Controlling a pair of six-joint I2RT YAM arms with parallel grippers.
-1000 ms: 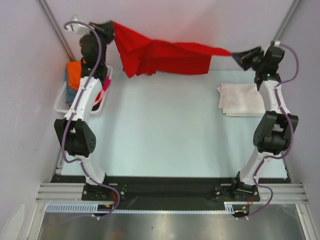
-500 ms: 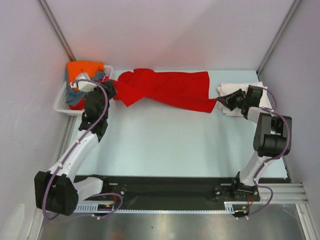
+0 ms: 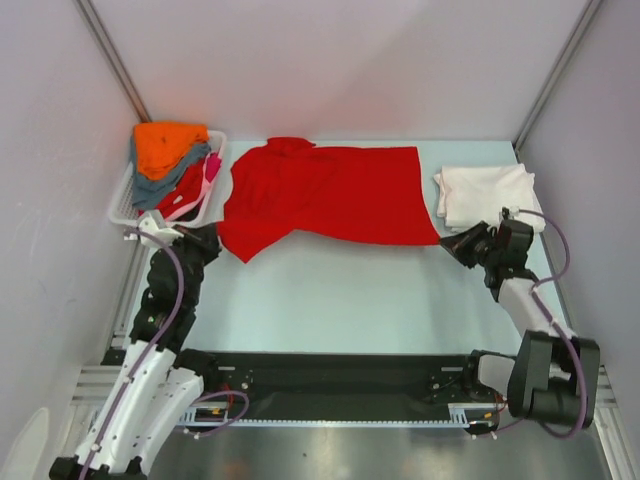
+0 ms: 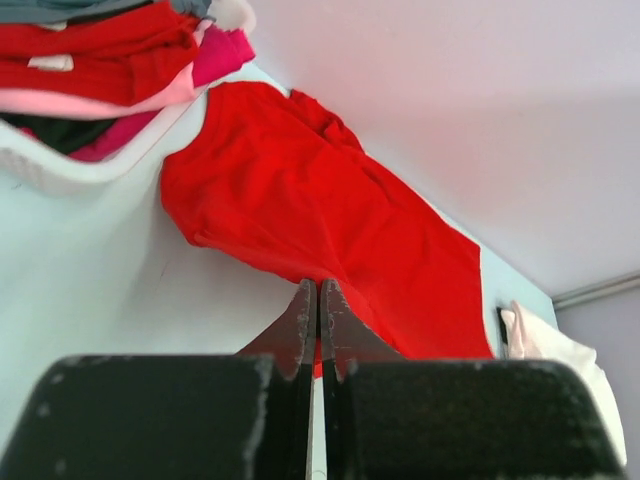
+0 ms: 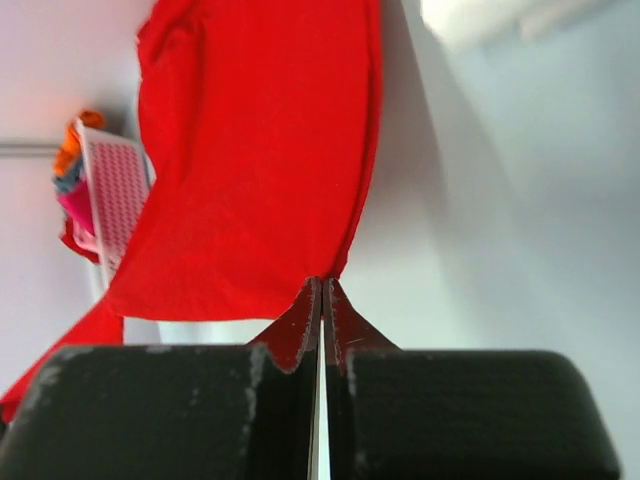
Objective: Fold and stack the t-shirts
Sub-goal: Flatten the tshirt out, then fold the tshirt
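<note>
White plastic mesh basket [image 3: 122, 196] holds orange, grey-teal and pink-trimmed red shirts [image 3: 172, 160], while both grippers [image 3: 207, 243] [image 3: 456, 243] pinch the spread red t-shirt's [image 3: 340, 192] corners.

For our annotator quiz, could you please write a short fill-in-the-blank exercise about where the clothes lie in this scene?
1. The shirt spread flat across the table is ____.
2. The folded cream-white shirt lies to the ____ of the red shirt in the top view.
3. The orange shirt sits on top of the pile in the white ____.

Missing words: red; right; basket
</note>
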